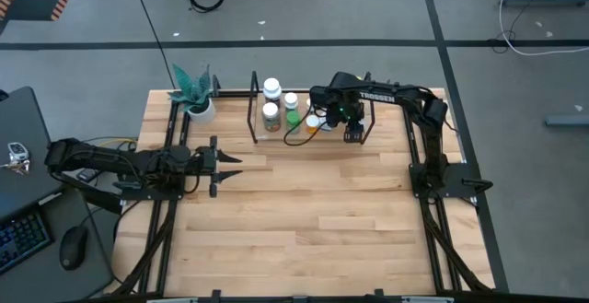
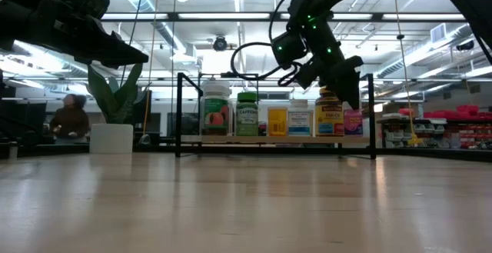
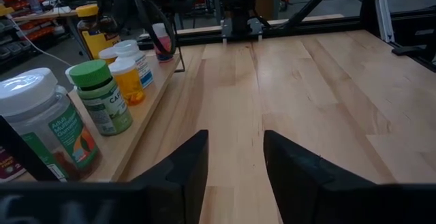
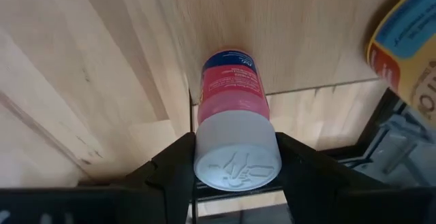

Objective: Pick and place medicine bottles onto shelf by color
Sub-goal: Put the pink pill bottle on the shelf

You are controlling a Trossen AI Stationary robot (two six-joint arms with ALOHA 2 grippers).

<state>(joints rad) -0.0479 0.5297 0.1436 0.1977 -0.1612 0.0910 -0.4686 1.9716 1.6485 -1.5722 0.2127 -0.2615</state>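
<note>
The shelf (image 1: 311,134) of thin black rods stands near the table's far edge. Several medicine bottles stand in a row on its pale base: a white-capped one (image 2: 215,111), a green one (image 2: 247,113), a yellow one (image 2: 277,120), a white one (image 2: 299,118) and an amber one (image 2: 329,114). At the shelf's right end stands a red-and-blue labelled bottle (image 2: 353,121) with a white cap. My right gripper (image 4: 237,166) reaches down over it and is shut on it. My left gripper (image 3: 235,159) is open and hovers above bare wood left of the shelf (image 1: 225,160). My right gripper pinches the red-and-blue labelled bottle by its white cap (image 4: 237,157), one finger (image 4: 176,173) on each side. The fingers come from above, slanting down. The bottle is upright, and its bottom looks set on the shelf's pale base (image 2: 361,139).
A white pot with a green plant (image 1: 193,96) stands at the table's far left corner, next to the shelf. Black rails (image 1: 166,202) edge the table on both sides. The near half of the table is bare wood (image 1: 313,229). A person (image 2: 71,118) sits in the room beyond.
</note>
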